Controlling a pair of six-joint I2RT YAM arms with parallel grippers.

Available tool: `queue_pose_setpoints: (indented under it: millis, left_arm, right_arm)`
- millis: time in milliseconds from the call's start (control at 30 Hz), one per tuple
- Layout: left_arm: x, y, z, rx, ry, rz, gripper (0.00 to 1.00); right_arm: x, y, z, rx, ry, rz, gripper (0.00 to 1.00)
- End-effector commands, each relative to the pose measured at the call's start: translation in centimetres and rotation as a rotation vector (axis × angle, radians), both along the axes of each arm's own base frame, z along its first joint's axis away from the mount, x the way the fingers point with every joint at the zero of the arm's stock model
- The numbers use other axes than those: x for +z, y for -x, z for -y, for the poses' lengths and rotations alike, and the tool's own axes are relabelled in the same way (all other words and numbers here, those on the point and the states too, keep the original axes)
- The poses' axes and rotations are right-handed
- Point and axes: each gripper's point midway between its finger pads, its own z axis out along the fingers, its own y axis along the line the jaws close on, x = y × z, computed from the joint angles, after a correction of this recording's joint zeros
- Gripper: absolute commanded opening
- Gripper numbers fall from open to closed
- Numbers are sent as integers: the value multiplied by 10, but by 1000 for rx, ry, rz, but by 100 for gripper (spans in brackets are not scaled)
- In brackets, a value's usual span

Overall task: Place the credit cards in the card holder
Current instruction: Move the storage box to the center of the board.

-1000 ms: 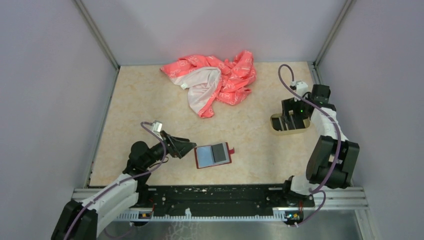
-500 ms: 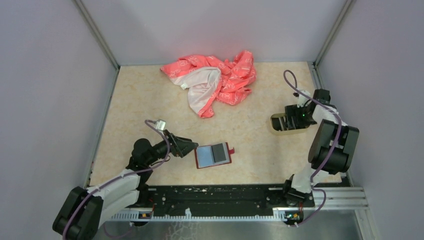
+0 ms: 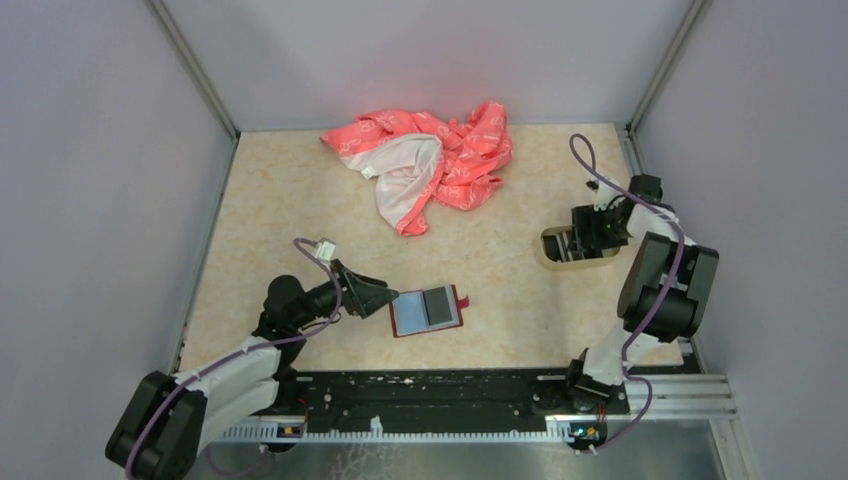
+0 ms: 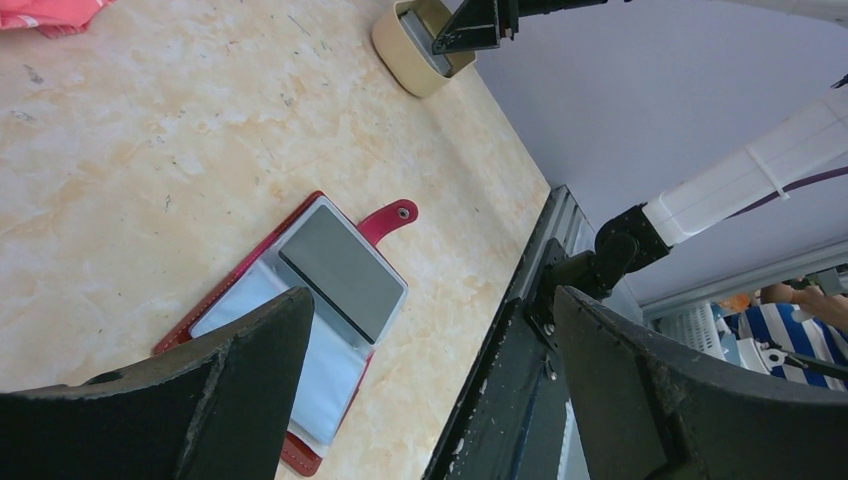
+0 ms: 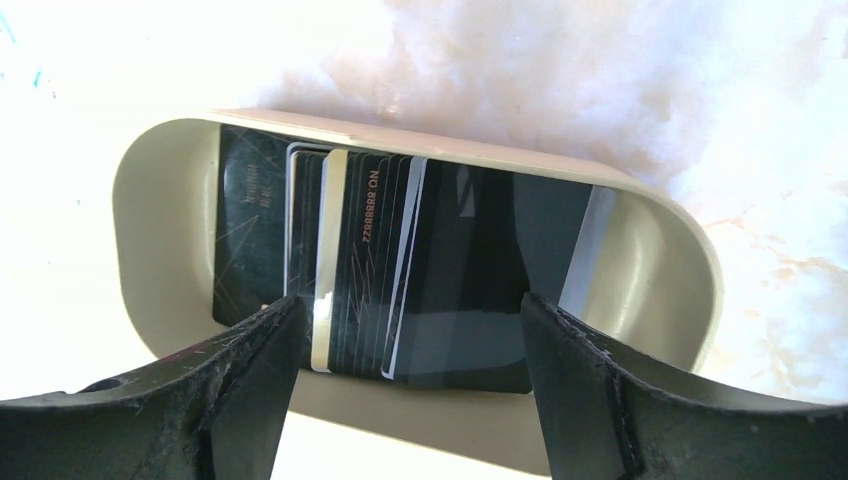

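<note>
The dark red card holder (image 3: 428, 310) lies open on the table near the front, pockets up, one dark card in its right pocket; it also shows in the left wrist view (image 4: 320, 295). My left gripper (image 3: 385, 297) is open and empty, just left of the holder's edge. Several black credit cards (image 5: 390, 265) stand stacked in the oval beige tray (image 5: 160, 215) at the right. My right gripper (image 3: 585, 230) hangs over that tray (image 3: 552, 258), open, its fingertips (image 5: 255, 350) on either side of the cards, holding nothing.
A pink-and-white patterned cloth (image 3: 430, 160) lies crumpled at the back middle. Grey walls close in the table on three sides. The black base rail (image 3: 430, 395) runs along the near edge.
My right gripper has dropped lower and nearer over the tray. My left gripper has edged slightly right toward the card holder. The holder and cloth have not moved.
</note>
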Motion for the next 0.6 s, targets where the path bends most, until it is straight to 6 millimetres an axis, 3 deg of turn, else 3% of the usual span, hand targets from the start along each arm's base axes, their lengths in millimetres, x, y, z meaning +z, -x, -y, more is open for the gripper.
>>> queue_pose_setpoints:
  millis: [0,433,567]
  left_arm:
    - [12,4,4,-44,16,45,95]
    - [11,6,7,-65,38,4,94]
    - [17,7,13,-96,60,0,92]
  right_arm:
    - [-1,10,-29,58,-106,-50,77]
    - [4,10,-58,136,-130,-50,73]
    - [2,7,-54,117,-104,-48,70]
